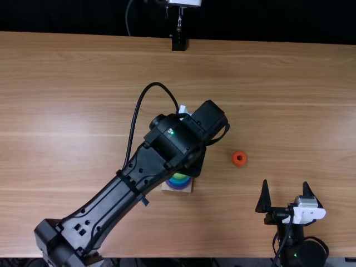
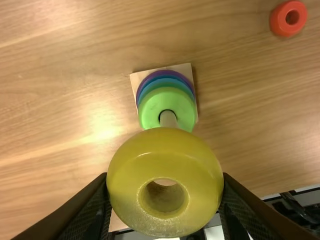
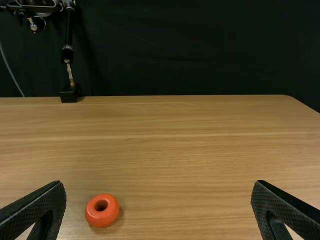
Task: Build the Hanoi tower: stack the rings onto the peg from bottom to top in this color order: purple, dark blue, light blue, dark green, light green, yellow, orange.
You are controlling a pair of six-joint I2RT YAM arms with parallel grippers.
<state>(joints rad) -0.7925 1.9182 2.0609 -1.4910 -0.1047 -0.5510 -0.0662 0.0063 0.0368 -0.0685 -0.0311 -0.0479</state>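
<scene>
Nearest the front edge of the table, the right claw stood empty, its fingers well apart. Farther in, the left arm reached over the stack, and the left claw was clamped on the yellow ring. Beneath that lay the wooden base, the purple ring lowest, bluish bands above it and the light green ring on top, around the peg. The dark green could not be made out for certain.

The step in hand looked to be the yellow ring, sixth in the order. The next move called for centring its hole over the peg, lowering it level and then letting go; off centre, it might catch on the peg's tip.

Beyond, to the right of the stack, the orange ring lay on the table, presumably the last to go on.
</scene>
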